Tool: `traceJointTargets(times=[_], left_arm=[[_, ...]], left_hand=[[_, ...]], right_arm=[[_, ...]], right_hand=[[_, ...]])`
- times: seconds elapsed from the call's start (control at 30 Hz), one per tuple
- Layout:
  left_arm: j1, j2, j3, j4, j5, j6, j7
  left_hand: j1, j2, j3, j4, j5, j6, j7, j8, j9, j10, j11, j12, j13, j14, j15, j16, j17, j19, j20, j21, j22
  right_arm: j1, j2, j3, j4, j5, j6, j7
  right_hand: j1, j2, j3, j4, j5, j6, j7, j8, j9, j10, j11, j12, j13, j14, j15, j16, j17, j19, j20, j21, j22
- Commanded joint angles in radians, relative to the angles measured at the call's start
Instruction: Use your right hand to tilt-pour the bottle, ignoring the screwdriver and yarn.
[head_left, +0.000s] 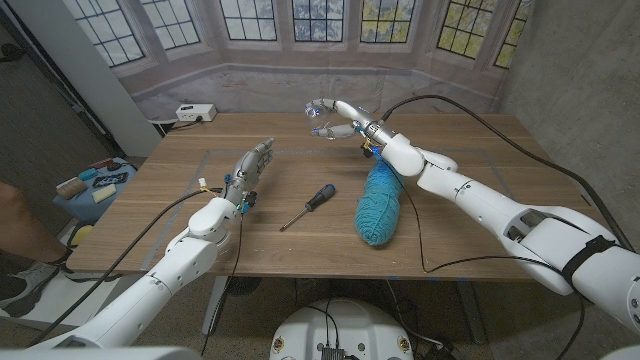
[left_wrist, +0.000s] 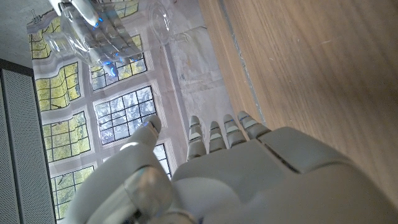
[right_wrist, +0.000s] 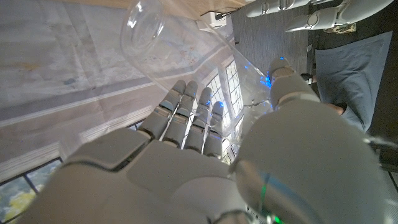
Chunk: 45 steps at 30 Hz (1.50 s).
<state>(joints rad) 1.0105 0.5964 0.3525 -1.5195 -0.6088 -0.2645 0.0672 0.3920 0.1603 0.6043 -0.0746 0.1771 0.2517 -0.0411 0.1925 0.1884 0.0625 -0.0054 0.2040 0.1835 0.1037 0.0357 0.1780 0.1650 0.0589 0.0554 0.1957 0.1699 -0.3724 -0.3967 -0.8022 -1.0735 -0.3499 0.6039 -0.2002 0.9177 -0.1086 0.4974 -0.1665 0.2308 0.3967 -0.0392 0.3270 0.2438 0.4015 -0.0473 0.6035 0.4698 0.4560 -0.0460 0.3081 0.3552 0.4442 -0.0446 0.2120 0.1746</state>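
Closest to the head camera, both white arms rise from the bottom corners toward the wooden table (head_left: 470, 130). Lifted above the far middle of that table is the clear bottle (head_left: 318, 112), held roughly upright with its round base toward the table; no label or writing can be read on it, and its transparent wall is hard to separate from the window backdrop behind. The right hand (head_left: 345, 117) grips it, fingers wrapped over one side and the thumb on the other; in the right wrist view the bottle (right_wrist: 186, 46) lies across the fingers (right_wrist: 186, 115), its round base past their tips, its upper end by the thumb and palm. From the left wrist view the bottle (left_wrist: 115, 31) and the hand holding it appear as a pale, glassy shape against the painted window panes. Below the right forearm lies a skein of teal yarn (head_left: 380, 203), and beside it, toward the middle, a screwdriver (head_left: 308, 206) with a dark handle. The left hand (head_left: 248, 172) stands over the table well apart from these, fingers straight and together, holding nothing.
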Motion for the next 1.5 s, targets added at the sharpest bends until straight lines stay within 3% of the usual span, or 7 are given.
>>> traceJointTargets(times=[0.03, 0.7, 1.5], left_arm=[[-0.009, -0.007, 0.003, 0.018, 0.001, -0.011, -0.013], [0.007, -0.019, -0.001, 0.022, 0.002, -0.032, 0.002], [0.034, -0.008, -0.023, -0.016, 0.019, -0.048, 0.039]], left_hand=[[-0.005, 0.001, 0.0, -0.008, 0.002, 0.012, 0.0, -0.002, 0.003, 0.006, -0.002, 0.001, 0.005, 0.005, 0.002, -0.002, 0.002, 0.0, 0.006, -0.001, 0.005], [-0.005, 0.002, 0.002, -0.01, 0.002, 0.013, 0.0, -0.002, 0.003, 0.008, -0.002, 0.001, 0.005, 0.006, 0.001, -0.001, 0.002, 0.001, 0.006, -0.001, 0.005], [-0.006, 0.002, 0.002, -0.013, 0.002, 0.005, -0.008, -0.005, 0.003, 0.007, 0.003, 0.0, 0.005, -0.013, 0.003, -0.006, 0.002, -0.001, 0.006, -0.002, 0.005]], right_arm=[[0.0, -0.024, -0.023, -0.08, -0.12, -0.094, -0.068], [-0.039, -0.021, -0.071, -0.156, -0.269, -0.284, -0.222], [0.002, -0.005, -0.195, -0.097, -0.475, -0.39, -0.445]], right_hand=[[0.008, 0.003, 0.011, 0.005, 0.003, 0.006, 0.0, 0.003, 0.003, 0.022, -0.018, 0.009, 0.004, 0.012, -0.12, -0.004, 0.004, 0.009, -0.037, -0.001, 0.001], [0.023, 0.001, 0.027, 0.001, 0.001, 0.015, 0.001, 0.004, 0.004, 0.032, -0.017, 0.018, 0.008, 0.034, -0.121, -0.008, 0.007, 0.023, -0.031, 0.0, 0.001], [0.026, 0.001, 0.035, 0.003, -0.007, 0.036, -0.002, 0.01, 0.003, 0.039, -0.021, 0.022, 0.009, 0.051, -0.123, -0.008, 0.017, 0.036, -0.03, 0.001, 0.001]])
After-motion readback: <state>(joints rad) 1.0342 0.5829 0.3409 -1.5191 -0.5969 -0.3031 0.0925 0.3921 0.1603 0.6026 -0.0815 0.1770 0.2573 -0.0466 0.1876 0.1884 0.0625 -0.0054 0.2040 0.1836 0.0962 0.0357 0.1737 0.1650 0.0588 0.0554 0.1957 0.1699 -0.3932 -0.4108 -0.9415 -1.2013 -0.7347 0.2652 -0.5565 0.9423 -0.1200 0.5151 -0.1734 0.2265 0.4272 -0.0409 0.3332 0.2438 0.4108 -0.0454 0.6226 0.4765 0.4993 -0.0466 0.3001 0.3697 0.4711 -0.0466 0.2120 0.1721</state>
